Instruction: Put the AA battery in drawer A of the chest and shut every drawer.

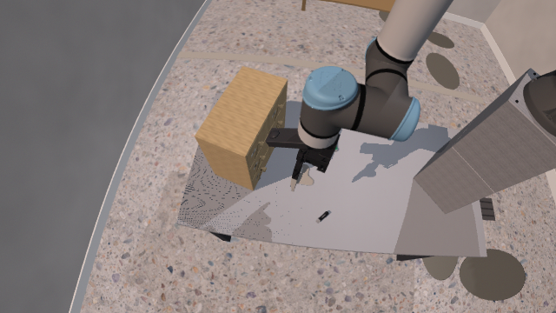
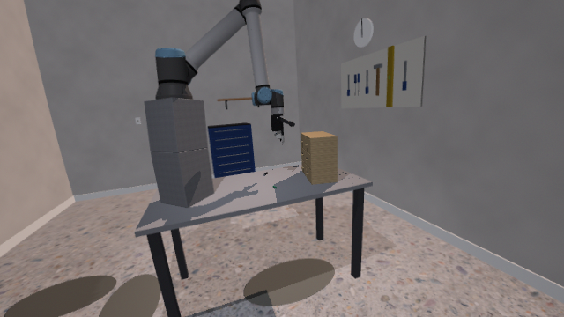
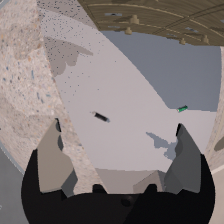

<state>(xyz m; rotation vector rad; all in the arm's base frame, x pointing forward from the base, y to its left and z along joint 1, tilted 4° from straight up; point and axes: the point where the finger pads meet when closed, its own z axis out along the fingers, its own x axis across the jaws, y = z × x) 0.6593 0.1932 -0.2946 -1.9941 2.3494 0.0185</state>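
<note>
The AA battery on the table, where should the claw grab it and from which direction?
Grip the AA battery across its middle, coming straight down from above. It lies flat on the table with open space around it, so the open claw should turn to straddle its narrow width.

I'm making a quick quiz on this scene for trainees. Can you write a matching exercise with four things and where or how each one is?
Things:
1. AA battery
2. chest
3. gripper
4. small green item

States:
a. open, holding nothing, above the table
b. upright at the table's corner, drawers shut
c. lying on the table, apart from the chest
d. on the table, near the arm's shadow

Pairs: 1-c, 2-b, 3-a, 4-d
</note>
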